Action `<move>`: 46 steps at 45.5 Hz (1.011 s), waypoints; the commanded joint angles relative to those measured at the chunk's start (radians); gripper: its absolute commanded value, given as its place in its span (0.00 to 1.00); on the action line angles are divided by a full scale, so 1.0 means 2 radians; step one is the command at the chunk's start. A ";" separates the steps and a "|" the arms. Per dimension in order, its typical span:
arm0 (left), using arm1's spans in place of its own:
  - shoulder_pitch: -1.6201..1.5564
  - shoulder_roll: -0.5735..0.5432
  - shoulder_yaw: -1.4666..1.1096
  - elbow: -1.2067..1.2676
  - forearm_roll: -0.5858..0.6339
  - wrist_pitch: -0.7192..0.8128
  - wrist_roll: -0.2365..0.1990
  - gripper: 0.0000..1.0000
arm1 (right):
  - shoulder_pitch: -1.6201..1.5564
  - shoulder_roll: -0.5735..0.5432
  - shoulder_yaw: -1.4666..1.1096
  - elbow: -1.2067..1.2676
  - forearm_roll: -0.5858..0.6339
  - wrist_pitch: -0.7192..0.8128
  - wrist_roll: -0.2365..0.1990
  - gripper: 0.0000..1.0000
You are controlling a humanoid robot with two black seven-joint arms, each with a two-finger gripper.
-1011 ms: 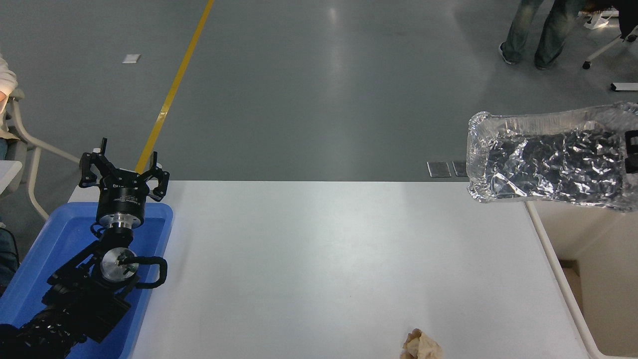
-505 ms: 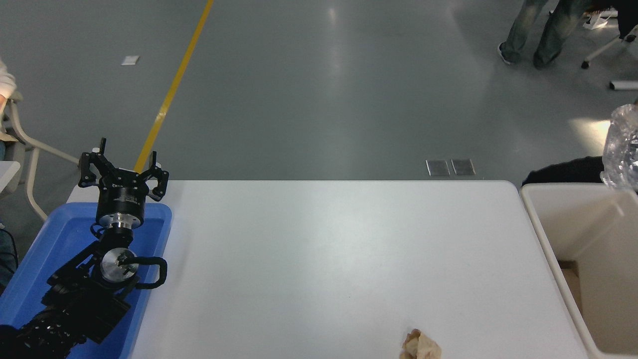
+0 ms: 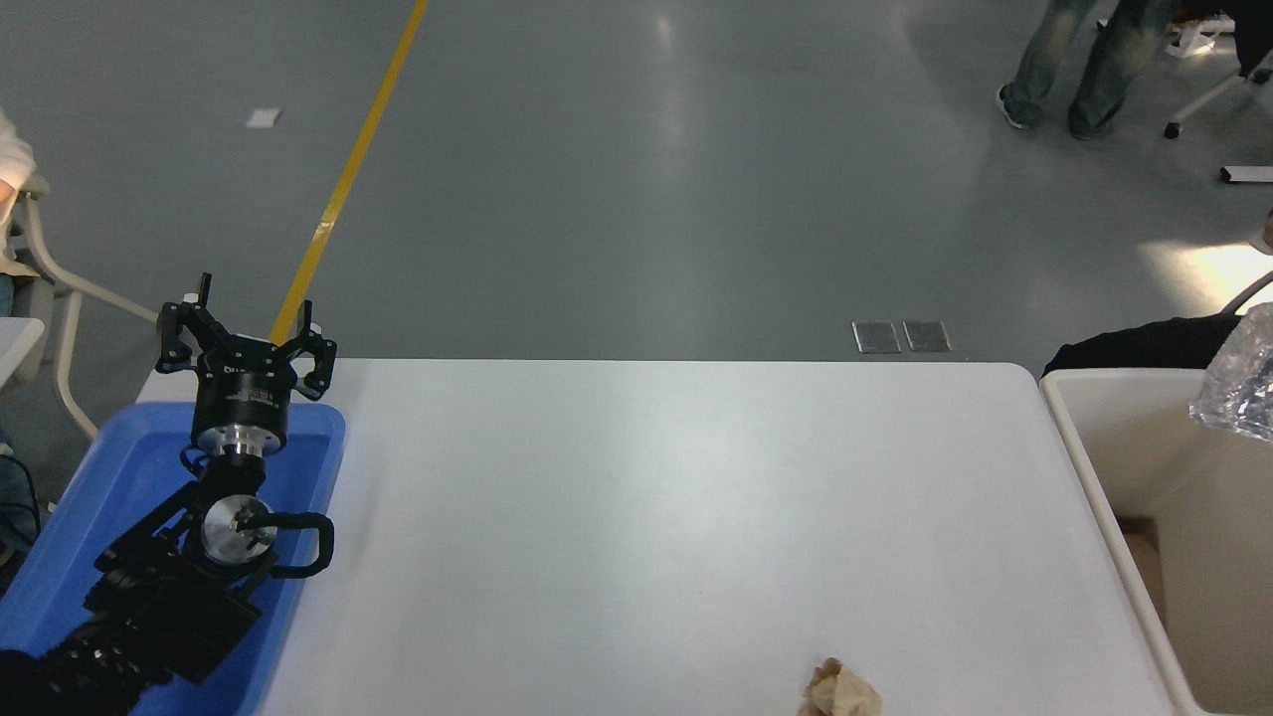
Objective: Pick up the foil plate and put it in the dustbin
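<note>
Only the left gripper [image 3: 242,333] shows — its black fingers [image 3: 177,338] are spread apart with nothing between them, pointing toward the far side. Its arm is parked at the near left, over a blue tray [image 3: 119,467] at the left edge of the white table [image 3: 656,517]. The right gripper is out of view, so its fingers cannot be told. At the far right edge, a small crinkled part of the foil plate [image 3: 1238,383] shows above the open cream dustbin [image 3: 1104,477] — the rest runs out of the picture. A crumpled brown paper wad [image 3: 841,691] lies at the table's near edge.
</note>
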 commanded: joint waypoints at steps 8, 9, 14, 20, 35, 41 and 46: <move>0.000 0.000 0.000 0.000 -0.001 0.000 0.000 0.99 | -0.117 0.095 0.052 -0.078 0.138 -0.043 -0.020 0.00; 0.000 0.000 0.000 0.000 0.000 0.000 0.000 0.99 | -0.117 0.098 0.052 -0.078 0.138 -0.045 -0.020 0.00; 0.000 0.000 -0.001 0.000 0.000 0.000 0.000 0.99 | -0.122 0.107 0.058 -0.077 0.139 -0.047 -0.020 0.00; 0.000 0.000 0.000 0.000 0.000 0.000 0.000 0.99 | -0.122 0.111 0.059 -0.077 0.139 -0.050 -0.019 0.00; -0.001 0.000 0.000 0.000 0.000 0.000 0.000 0.99 | -0.114 0.112 0.057 -0.056 0.138 -0.043 -0.013 1.00; -0.001 0.000 0.000 0.000 0.000 0.000 0.000 0.99 | -0.086 0.095 0.043 -0.045 0.125 -0.041 -0.012 1.00; -0.001 0.000 0.001 0.000 0.001 0.000 0.001 0.99 | -0.009 0.040 -0.008 0.026 0.086 -0.041 -0.012 1.00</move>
